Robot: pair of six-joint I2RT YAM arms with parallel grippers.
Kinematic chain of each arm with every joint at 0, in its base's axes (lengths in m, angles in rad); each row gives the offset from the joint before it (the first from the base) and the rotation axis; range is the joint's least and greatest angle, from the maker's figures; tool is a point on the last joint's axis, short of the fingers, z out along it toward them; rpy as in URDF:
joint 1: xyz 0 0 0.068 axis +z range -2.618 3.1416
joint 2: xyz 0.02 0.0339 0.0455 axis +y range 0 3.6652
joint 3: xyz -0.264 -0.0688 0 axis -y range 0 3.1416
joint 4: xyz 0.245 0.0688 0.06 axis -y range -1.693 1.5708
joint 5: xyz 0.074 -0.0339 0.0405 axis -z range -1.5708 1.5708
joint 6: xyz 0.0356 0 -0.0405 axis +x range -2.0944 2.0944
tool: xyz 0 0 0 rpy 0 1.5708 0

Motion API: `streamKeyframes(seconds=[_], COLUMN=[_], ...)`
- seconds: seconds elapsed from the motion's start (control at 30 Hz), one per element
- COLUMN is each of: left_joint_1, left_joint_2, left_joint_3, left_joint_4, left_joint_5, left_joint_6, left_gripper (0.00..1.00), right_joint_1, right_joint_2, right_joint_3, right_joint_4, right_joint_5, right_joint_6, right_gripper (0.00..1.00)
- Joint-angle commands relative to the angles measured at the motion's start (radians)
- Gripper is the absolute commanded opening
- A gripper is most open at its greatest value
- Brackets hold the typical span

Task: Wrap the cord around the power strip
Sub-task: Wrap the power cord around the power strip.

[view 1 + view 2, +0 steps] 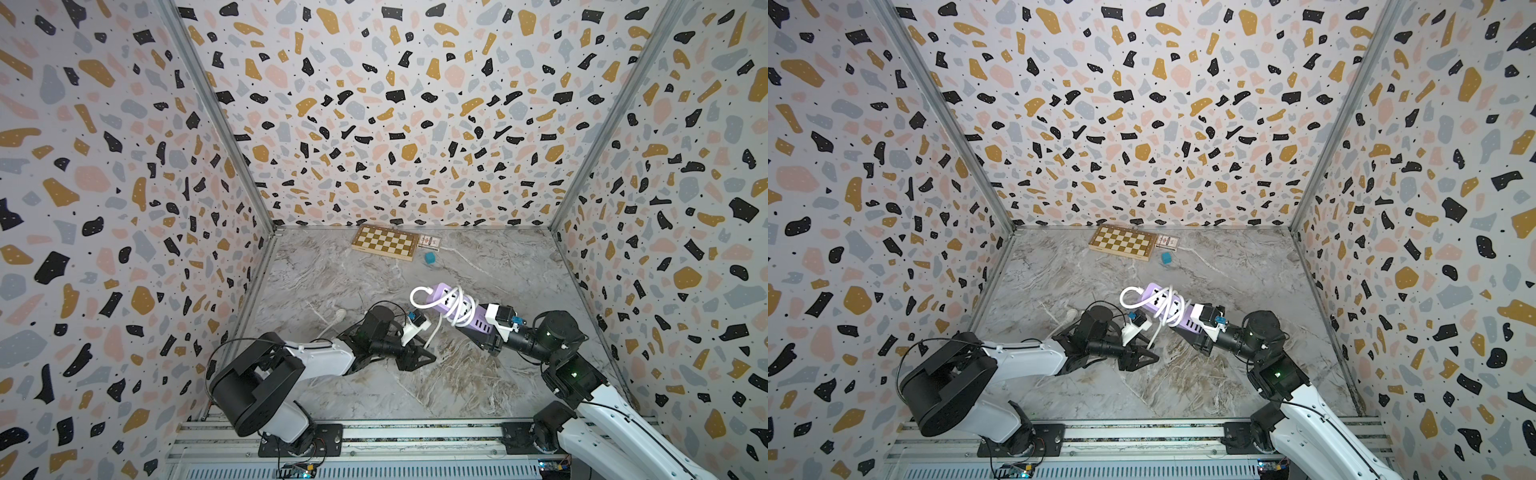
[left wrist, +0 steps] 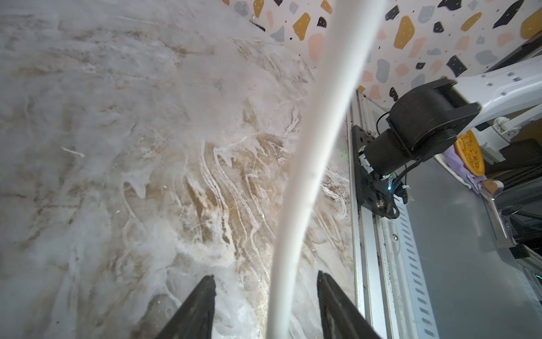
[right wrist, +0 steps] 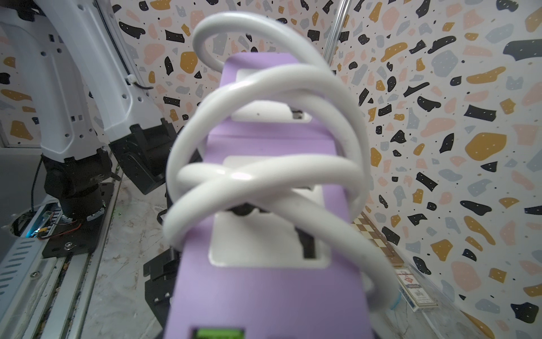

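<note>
Strip: the power strip (image 1: 478,319) is lifted clear of the bench (image 1: 332,274) and tilted, its free end toward the back wall.
Right pincer: the right pincer (image 1: 489,334) is clamped on the strip's near end, by the USB ports.
Cord: the cord (image 1: 457,309) circles the strip's middle in several loose, crossing loops, with one wide loop sticking out past the far end. In the right wrist view it covers much of both sockets.
Left pincer: the left pincer (image 2: 266,280) is spread, its fingers (image 2: 205,296) on either side of the hanging cord, with a gap showing on each side.
Plug: the plug (image 1: 340,312) lies on the bench beyond the left arm (image 1: 316,353).
Far edge: a chessboard (image 1: 384,242), a card pack (image 1: 430,241) and a teal cube (image 1: 430,258) sit well apart from the strip. A thin pale vein in the bench top runs beside the cube.
In the way: the left arm sits between plug and strip, hiding the stretch of cord that joins them.
</note>
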Motion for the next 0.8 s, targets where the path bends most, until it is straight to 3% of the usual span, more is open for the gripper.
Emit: streamKeyframes(seconds=[0.0,0.07,0.2,0.37,0.5,0.63,0.77], left_joint_1=[-0.009,-0.011,-0.050,-0.130,-0.189,-0.222,-0.222], left_joint_2=[0.026,0.016,-0.081,-0.257,-0.312,-0.318,-0.252], left_joint_3=[0.019,0.023,0.078,0.160,0.293,0.495,0.766], left_joint_4=[0.062,0.045,-0.169,-0.489,-0.746,-0.946,-1.131], left_joint_5=[-0.056,-0.065,-0.096,-0.142,-0.122,-0.180,-0.260], left_joint_6=[-0.005,-0.001,0.096,0.286,0.404,0.528,0.675], left_gripper=[0.43,0.24,0.02,0.00,0.00,0.00,0.00], right_joint_1=[-0.010,-0.031,-0.138,-0.345,-0.366,-0.316,-0.103], right_joint_2=[-0.026,-0.031,-0.023,-0.015,-0.002,0.062,0.106], right_joint_3=[0.065,0.073,0.064,-0.020,-0.053,-0.028,-0.043], right_joint_4=[0.060,0.052,0.006,-0.016,-0.026,-0.139,-0.218], right_joint_5=[0.035,0.112,0.266,0.300,0.312,0.285,0.383], right_joint_6=[0.047,0.084,0.204,0.310,0.280,0.152,0.062], right_gripper=[0.00,0.00,0.00,0.00,0.00,0.00,0.00])
